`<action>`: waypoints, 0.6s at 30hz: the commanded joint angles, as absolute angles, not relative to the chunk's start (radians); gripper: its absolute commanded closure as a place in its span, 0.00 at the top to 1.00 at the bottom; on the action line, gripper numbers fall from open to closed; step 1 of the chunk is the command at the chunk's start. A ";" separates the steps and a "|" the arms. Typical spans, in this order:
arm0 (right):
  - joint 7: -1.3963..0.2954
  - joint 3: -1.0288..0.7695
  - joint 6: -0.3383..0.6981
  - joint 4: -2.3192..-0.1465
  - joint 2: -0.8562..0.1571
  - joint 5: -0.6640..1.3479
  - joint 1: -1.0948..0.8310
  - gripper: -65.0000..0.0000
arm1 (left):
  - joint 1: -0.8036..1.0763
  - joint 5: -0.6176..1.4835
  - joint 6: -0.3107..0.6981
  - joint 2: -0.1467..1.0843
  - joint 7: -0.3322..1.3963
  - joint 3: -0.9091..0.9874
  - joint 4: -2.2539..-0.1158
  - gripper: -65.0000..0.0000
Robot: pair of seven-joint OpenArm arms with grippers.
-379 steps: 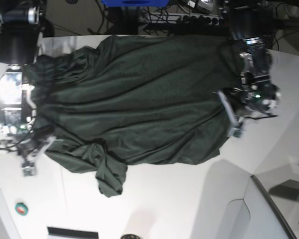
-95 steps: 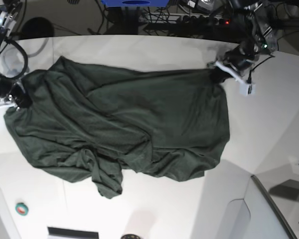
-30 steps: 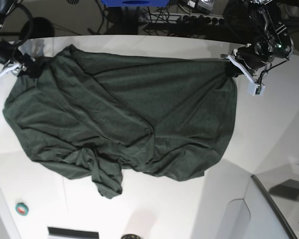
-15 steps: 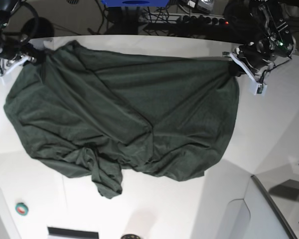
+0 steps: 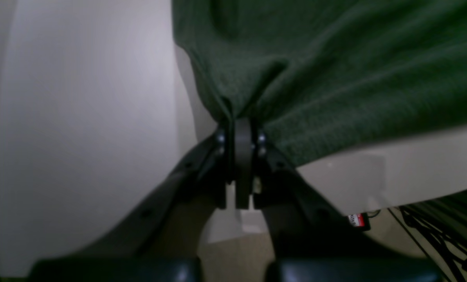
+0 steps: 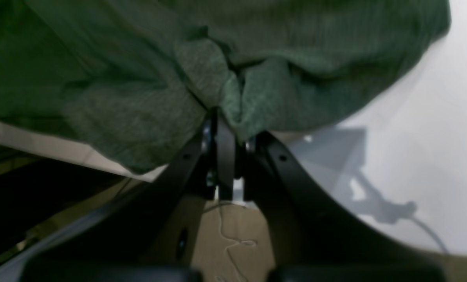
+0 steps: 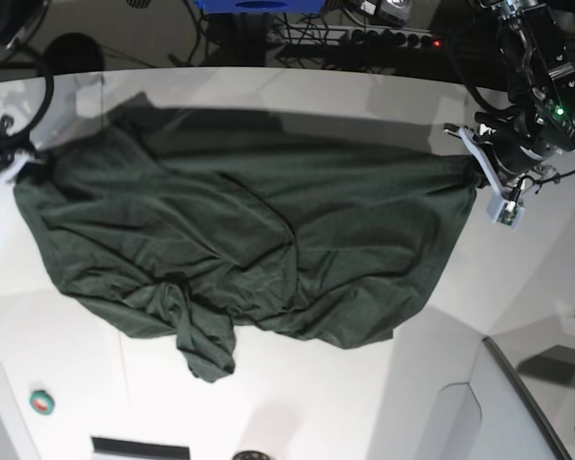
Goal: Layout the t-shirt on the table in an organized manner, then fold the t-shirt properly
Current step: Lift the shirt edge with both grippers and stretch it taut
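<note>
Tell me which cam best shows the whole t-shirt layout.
Base view: the t-shirt lies spread across the table, wrinkled, one sleeve bunched at the near edge. Each wrist view shows only the pinched bit of fabric at its tool.

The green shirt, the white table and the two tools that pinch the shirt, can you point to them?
t-shirt [image 7: 268, 249], base view, middle of the wrinkled body.
table [image 7: 479, 316], base view, bare white top.
left tool [image 5: 241, 117], left wrist view, tips shut on the t-shirt edge.
right tool [image 6: 221, 113], right wrist view, tips shut on bunched t-shirt.
</note>
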State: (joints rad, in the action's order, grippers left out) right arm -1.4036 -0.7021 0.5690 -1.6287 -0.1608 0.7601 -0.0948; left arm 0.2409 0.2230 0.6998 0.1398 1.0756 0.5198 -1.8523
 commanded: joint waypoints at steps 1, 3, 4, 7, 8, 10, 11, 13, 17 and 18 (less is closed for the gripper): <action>-1.396 -0.707 0.542 -1.641 -0.180 0.774 -0.073 0.01 | 0.222 0.225 0.698 0.153 1.089 0.522 -1.868 0.00; -1.396 -0.707 0.461 -1.641 -0.180 0.774 -0.051 0.01 | 0.193 0.225 0.698 0.153 1.122 0.522 -1.868 0.00; -1.396 -0.705 0.435 -1.641 -0.180 0.774 -0.042 0.01 | 0.179 0.225 0.698 0.153 1.130 0.522 -1.870 0.00; -1.396 -0.700 0.427 -1.638 -0.183 0.774 0.002 0.01 | 0.142 0.225 0.698 0.153 1.135 0.519 -1.871 0.00; -1.396 -0.699 0.426 -1.638 -0.194 0.774 0.016 0.01 | 0.131 0.225 0.698 0.153 1.135 0.516 -1.871 0.00; -1.396 -0.697 0.424 -1.627 -0.209 0.774 0.044 0.01 | 0.110 0.223 0.698 0.153 1.136 0.515 -1.871 0.00; -1.396 -0.697 0.424 -1.613 -0.211 0.774 0.054 0.01 | 0.105 0.223 0.698 0.153 1.136 0.513 -1.868 0.00; -1.396 -0.704 0.400 -1.580 -0.226 0.774 0.062 0.01 | 0.104 0.223 0.698 0.153 1.136 0.513 -1.867 0.00; -1.396 -0.707 0.360 -1.508 -0.231 0.779 0.030 0.01 | 0.117 0.223 0.693 0.153 1.136 0.512 -1.865 0.00; -1.396 -0.707 0.360 -1.492 -0.229 0.779 0.018 0.01 | 0.131 0.223 0.691 0.153 1.136 0.512 -1.865 0.00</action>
State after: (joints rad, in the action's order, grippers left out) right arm -1.4078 -0.7010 0.3656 -1.4750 -0.2096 0.7628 0.0040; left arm 0.1341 0.2207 0.6960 0.1398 1.1439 0.5087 -1.8484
